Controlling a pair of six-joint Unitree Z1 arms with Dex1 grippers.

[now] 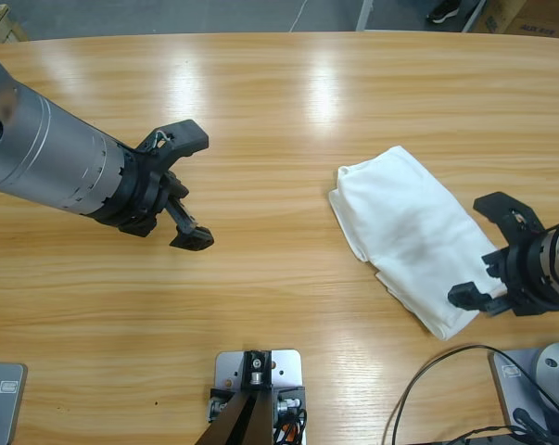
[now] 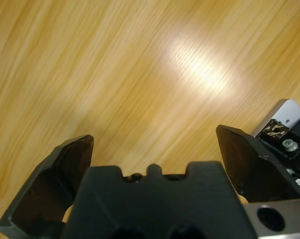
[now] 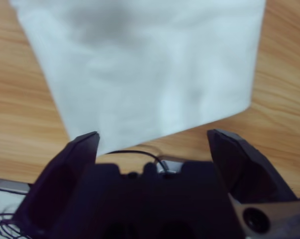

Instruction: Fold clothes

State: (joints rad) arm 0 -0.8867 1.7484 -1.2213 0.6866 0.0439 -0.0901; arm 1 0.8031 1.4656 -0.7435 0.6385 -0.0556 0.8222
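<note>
Wooden table [image 1: 288, 111], folded shirt [image 1: 411, 236] lying at the right, near edge.

Your right gripper [image 1: 492, 250] sits at the shirt's right end with jaws apart, gripping nothing; your left gripper [image 1: 182, 190] hangs over bare wood well to the left, jaws apart too. The shirt looks already folded into a compact bundle, so judge this as the finish: lift your right gripper clear without snagging the hem, and keep the left away.
</note>
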